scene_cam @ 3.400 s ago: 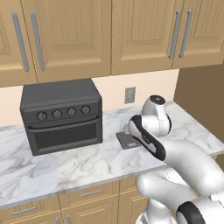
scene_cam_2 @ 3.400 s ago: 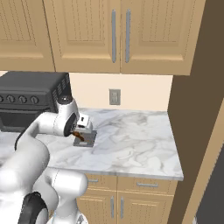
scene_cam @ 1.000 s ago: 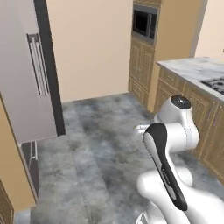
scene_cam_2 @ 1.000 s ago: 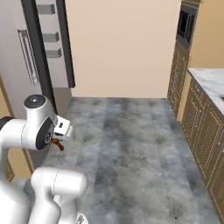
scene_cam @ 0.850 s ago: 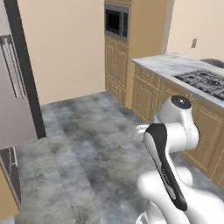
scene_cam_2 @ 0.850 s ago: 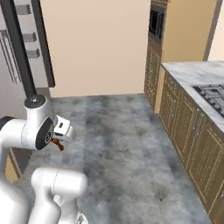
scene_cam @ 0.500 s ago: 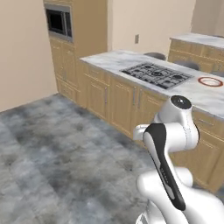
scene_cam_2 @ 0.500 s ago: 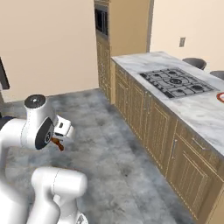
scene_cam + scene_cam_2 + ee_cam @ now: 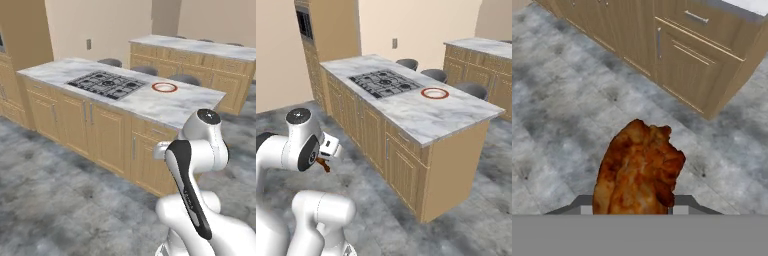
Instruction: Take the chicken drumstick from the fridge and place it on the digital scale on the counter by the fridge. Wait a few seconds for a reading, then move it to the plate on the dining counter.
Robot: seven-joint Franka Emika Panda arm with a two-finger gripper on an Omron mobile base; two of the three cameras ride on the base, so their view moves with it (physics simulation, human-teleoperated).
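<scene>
My gripper (image 9: 322, 164) is clamped on the drumstick (image 9: 638, 170), and the plate (image 9: 435, 93) sits on the counter (image 9: 416, 115) ahead

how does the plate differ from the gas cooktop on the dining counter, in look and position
The plate is round and white with a red-brown rim ring; the gas cooktop is a black rectangle with grates. The plate is far smaller than the cooktop. The plate lies on top of the marble, nearer the counter's free end, while the cooktop is set into it near the middle. Both are on the dining counter, close together, and neither holds anything.
</scene>
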